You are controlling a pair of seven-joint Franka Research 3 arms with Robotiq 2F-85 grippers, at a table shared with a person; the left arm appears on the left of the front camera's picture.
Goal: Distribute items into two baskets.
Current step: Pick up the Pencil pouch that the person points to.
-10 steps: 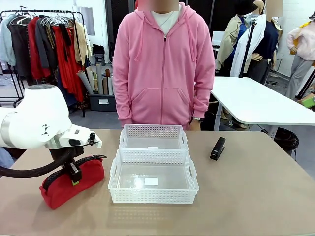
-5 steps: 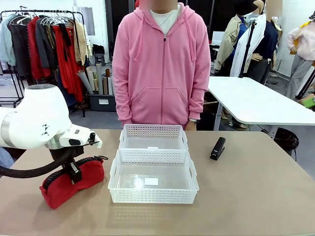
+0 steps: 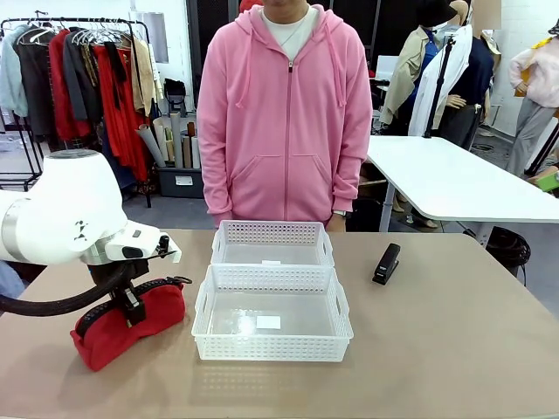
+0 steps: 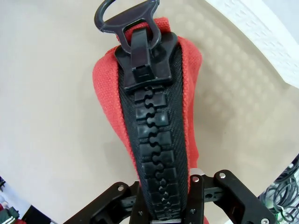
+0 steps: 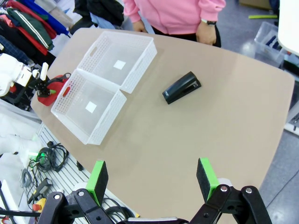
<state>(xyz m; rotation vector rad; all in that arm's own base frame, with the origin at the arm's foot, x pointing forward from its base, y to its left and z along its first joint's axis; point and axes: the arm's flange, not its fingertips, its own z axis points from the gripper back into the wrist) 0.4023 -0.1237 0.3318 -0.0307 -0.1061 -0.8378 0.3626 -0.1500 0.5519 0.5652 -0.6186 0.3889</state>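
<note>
The red zip pouch (image 3: 140,321) lies on the table at the left, next to the near basket (image 3: 272,347). My left gripper (image 3: 131,307) comes down on it from above. In the left wrist view this gripper (image 4: 163,212) is shut on the pouch (image 4: 110,121), pinching its black zipper ridge. The far basket (image 3: 272,233) stands directly behind the near one, and both are empty. The small black stapler (image 3: 386,264) lies to the right of the baskets. My right gripper (image 5: 152,179) hangs open high above the table, over its right edge, with the stapler (image 5: 182,87) well beyond it.
A person in a pink hoodie (image 3: 286,113) stands at the far edge behind the baskets, hands down. From the right wrist I see both baskets (image 5: 112,119) (image 5: 142,65) and bare tabletop around the stapler. A white table (image 3: 454,179) stands at the back right.
The person has shifted slightly to the left. The left arm and the pouch stand as before.
</note>
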